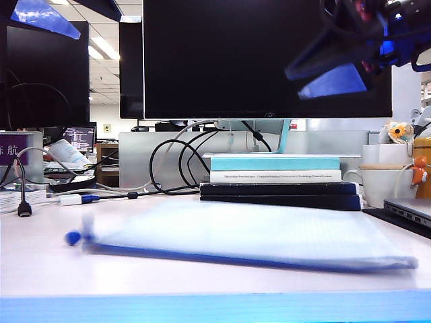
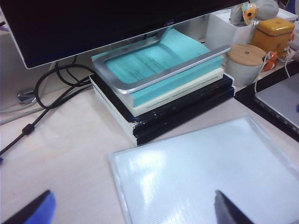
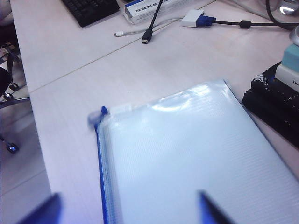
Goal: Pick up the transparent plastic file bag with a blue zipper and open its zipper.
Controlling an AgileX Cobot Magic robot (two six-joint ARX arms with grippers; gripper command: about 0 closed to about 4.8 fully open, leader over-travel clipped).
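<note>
The monitor [image 1: 266, 57] stands at the back of the table [image 1: 40, 259]; its foot rests on a stack of books [image 1: 279, 180]. The file bag [image 1: 249, 235] lies flat on the table in front of that stack, blurred in the exterior view; the zipper [image 3: 101, 172] runs along its near long edge, with the pull tab [image 1: 73, 237] at the left end. The left gripper [image 2: 133, 210] hangs above the bag with fingers spread wide, empty; the right gripper [image 3: 126, 207] hangs above the zipper edge, likewise spread and empty. The handling appears finished: the bag is not held; whether the zipper is open cannot be told. Remaining, by judgement: only to withdraw the arms. Legible writing: 航 on the purple sign at the far left of the exterior view; the book spine print and monitor logo are too small.
</note>
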